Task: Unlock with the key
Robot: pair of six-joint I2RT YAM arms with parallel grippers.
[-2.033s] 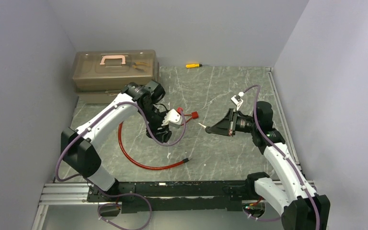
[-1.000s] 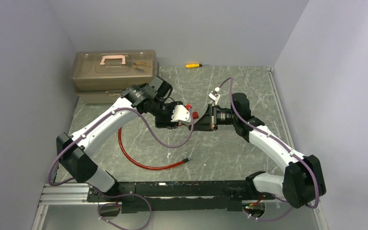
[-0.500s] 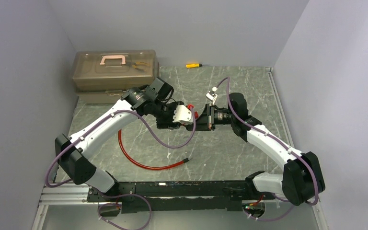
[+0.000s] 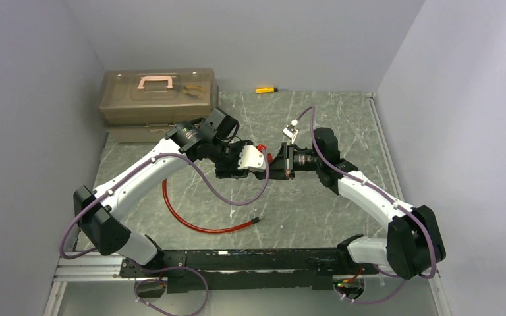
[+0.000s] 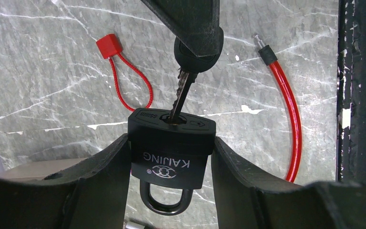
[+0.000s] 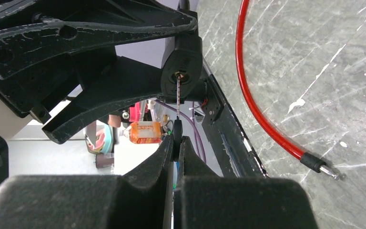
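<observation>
Left wrist view, nearest first: left claw (image 5: 170,143) is part-way open, its two fingers clamped on the flat sides of the black padlock (image 5: 171,152). The lock hangs clear of the counter (image 5: 52,86), shackle loop away from the camera, keyway face turned partly toward it. Both shackle legs sit in the body.

Key (image 5: 183,93) blade is in the keyway, entering at a slight tilt. Right claw (image 5: 198,47) is pinched fully down on the key's black head.

Right wrist view confirms this: right claw (image 6: 175,143) fingertips meet on the key (image 6: 177,102), blade edge-on, tip in the padlock (image 6: 182,64).

On the counter beyond lie a red tag (image 5: 109,46) with a thin loop and a red cable (image 5: 286,114), black end cap showing.

Top external view: the claws meet mid-counter. At the far edge sit a toolbox (image 4: 155,95), back left, and a screwdriver (image 4: 266,89).
</observation>
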